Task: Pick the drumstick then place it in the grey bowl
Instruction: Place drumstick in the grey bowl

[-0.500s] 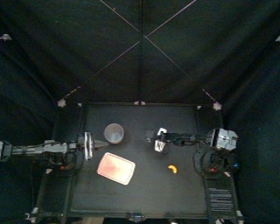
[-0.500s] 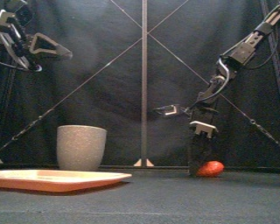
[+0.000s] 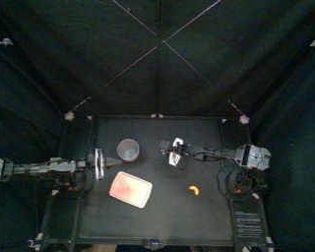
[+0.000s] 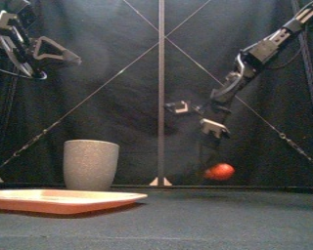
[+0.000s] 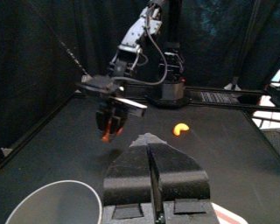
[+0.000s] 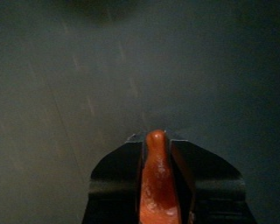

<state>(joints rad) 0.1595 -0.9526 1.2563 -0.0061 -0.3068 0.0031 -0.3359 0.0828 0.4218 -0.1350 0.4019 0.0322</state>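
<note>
One drumstick [image 4: 219, 172], one grey cup [image 4: 91, 163], one pink tray [image 4: 55, 199], one yellow toy [image 3: 195, 188].

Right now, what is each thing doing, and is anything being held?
drumstick, in the air, held by the right gripper
right gripper, shut on the drumstick
left gripper, shut, holding nothing
grey bowl, standing upright
pink tray, lying flat, empty
yellow toy, lying untouched
</note>
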